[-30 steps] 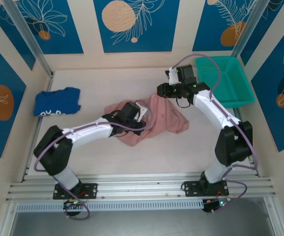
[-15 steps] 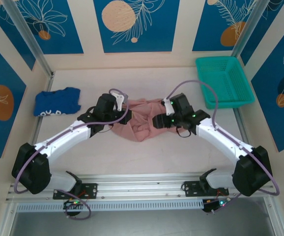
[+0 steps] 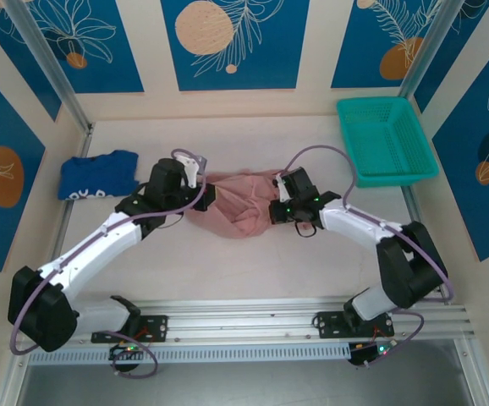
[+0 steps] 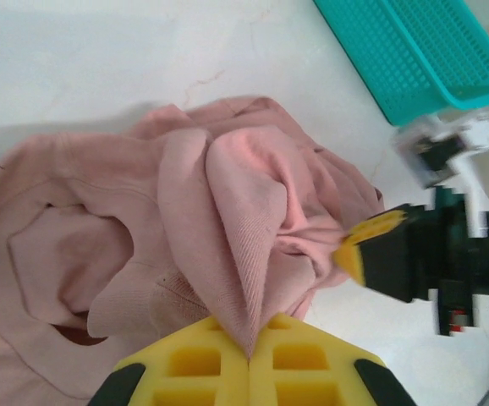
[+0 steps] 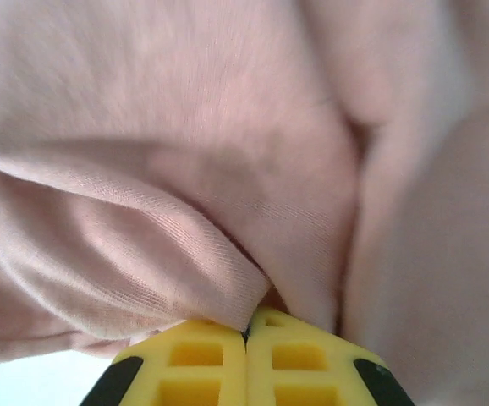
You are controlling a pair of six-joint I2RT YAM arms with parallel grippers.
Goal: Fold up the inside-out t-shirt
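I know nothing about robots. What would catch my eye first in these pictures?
A crumpled pink t-shirt lies in the middle of the table. The left gripper and the right gripper each pinch a fold of it, shut tight, one from each side. A turquoise basket sits at the far right corner, and a blue garment lies by the left edge.
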